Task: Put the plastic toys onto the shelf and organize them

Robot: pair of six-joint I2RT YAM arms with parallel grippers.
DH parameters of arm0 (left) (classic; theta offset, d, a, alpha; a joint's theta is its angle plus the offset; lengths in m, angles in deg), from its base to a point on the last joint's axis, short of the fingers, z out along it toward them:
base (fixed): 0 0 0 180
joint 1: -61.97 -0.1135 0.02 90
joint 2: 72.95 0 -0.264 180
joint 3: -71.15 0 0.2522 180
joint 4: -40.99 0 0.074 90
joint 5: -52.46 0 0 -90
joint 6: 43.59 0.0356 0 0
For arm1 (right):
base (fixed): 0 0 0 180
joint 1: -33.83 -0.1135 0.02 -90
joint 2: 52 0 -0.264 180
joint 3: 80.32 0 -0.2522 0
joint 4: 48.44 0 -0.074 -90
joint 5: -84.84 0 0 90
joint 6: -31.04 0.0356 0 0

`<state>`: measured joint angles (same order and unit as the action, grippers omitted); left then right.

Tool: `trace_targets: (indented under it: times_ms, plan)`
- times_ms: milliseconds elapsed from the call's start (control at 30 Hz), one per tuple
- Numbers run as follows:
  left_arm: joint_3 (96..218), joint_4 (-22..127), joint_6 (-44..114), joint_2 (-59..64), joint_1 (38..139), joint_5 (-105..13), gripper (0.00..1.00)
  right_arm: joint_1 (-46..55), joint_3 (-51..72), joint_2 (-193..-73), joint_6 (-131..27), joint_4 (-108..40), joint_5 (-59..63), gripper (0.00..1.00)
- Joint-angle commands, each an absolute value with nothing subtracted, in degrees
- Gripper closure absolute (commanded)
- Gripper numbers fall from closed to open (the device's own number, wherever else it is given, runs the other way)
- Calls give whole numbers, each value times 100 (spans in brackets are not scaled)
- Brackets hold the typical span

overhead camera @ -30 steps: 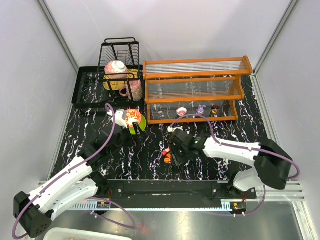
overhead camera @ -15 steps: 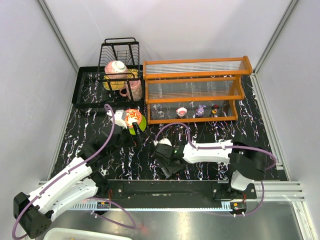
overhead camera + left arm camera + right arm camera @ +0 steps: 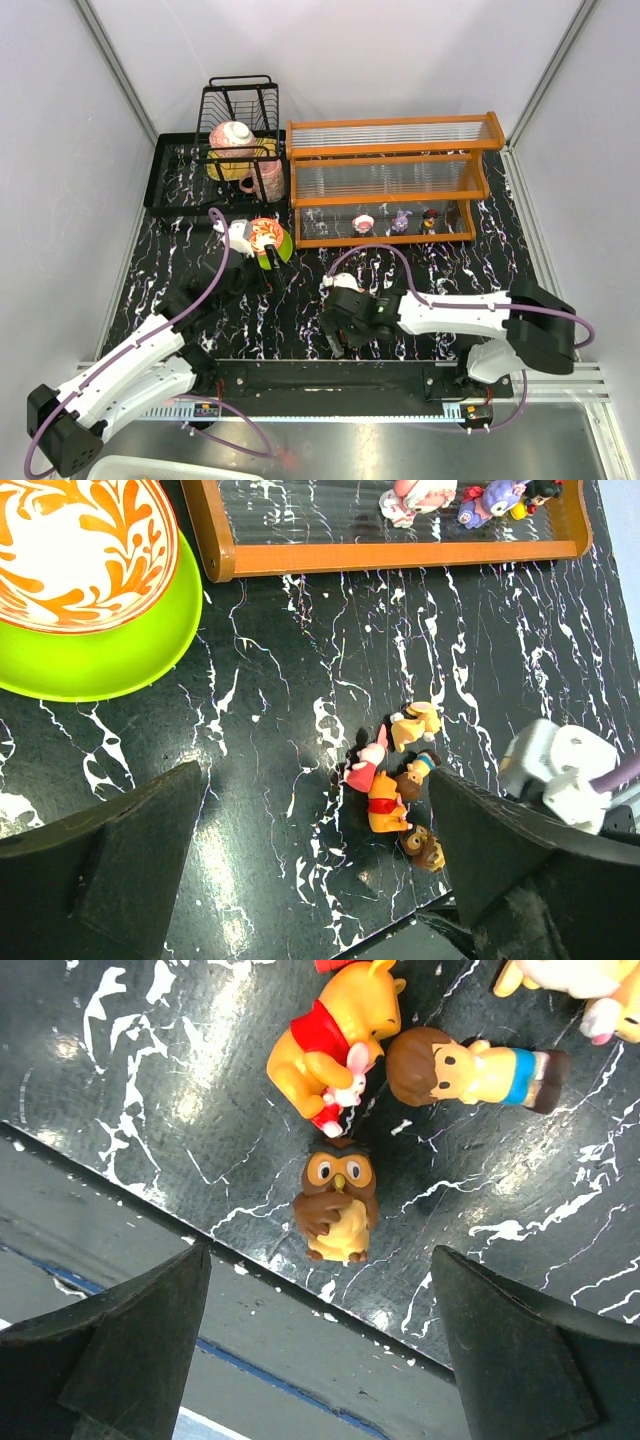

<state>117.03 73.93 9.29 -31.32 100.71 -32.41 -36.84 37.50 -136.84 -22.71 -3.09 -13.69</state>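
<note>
Right now, toys (image 3: 395, 780): we see a small cluster on the black table, well apart from the shelf (image 3: 390, 180); three more figures (image 3: 398, 222) stand on its lowest tier.
Owl (image 3: 337, 1200): on its back, nearest the table's front edge (image 3: 250, 1290), just beside the bear (image 3: 330, 1045) and the boy (image 3: 470, 1065), both lying down.
Right pincer (image 3: 337, 335): jaws wide apart, holding nothing, hanging over the owl.
Grip risk: we judge a skewed closing could roll the owl or flick it over the edge.
Neighbour risk: a finger could sweep the bear aside.
Left pincer (image 3: 318, 810): jaws wide apart, empty, near the bowl (image 3: 70, 550); both arms over the cluster could clash.
Shelf risk: on ribbed panels a tiny figure may topple.
</note>
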Motion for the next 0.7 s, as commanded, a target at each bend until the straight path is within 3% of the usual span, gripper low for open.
trace_targets:
  times_ms: [0, 200, 667]
  plan:
    - [11769, 7127, 924, -3146, 10099, -3279, 1, -3622, 4179, -13059, -2002, -1068, -1430, 3]
    - [11796, 7118, 932, -3102, 10099, -3270, 1, -3227, 4812, -12566, -1844, -1648, -869, 7]
    - [11734, 7110, 906, -3120, 10099, -3235, 1, -2461, 5560, -12196, -1668, -2518, -77, 31]
